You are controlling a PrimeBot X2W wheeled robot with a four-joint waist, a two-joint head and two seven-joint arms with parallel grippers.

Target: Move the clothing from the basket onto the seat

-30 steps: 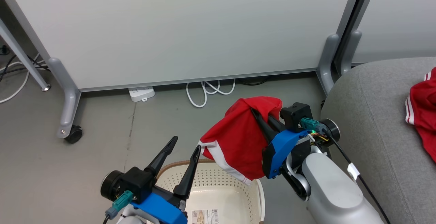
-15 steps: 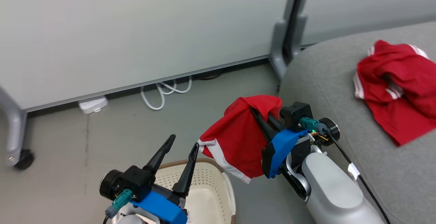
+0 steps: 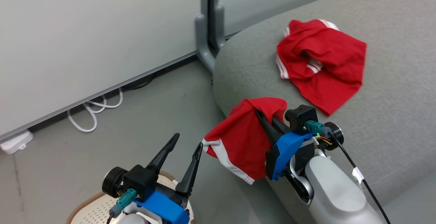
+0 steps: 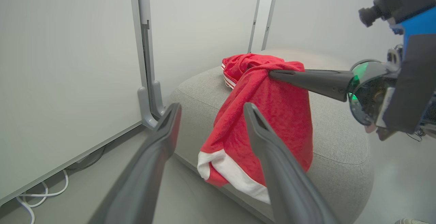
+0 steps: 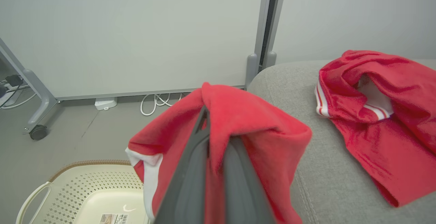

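Right now, on the head view, my right gripper point(image 3: 265, 121) is pinched on the held garment point(image 3: 238, 138), which drapes over its fingertips and hangs by the near corner of the seat point(image 3: 391, 115), clear of the basket point(image 3: 85, 203). I cannot tell if the cloth touches the upholstery. The second garment point(image 3: 320, 67) lies crumpled on the seat top, well apart from the claw. My left gripper point(image 3: 189, 139) stands spread with nothing in it, above the basket rim.

On the left wrist view, the left gripper point(image 4: 212, 107) fingers gape wide. The held garment point(image 4: 272, 121) dangles from the right gripper point(image 4: 276, 74), in front of the seat's side.

On the right wrist view, the right gripper point(image 5: 211, 138) fingers press together with red cloth caught between them. The basket point(image 5: 68, 179) sits low at the left. The second garment point(image 5: 381, 115) rests on the seat point(image 5: 306, 183).
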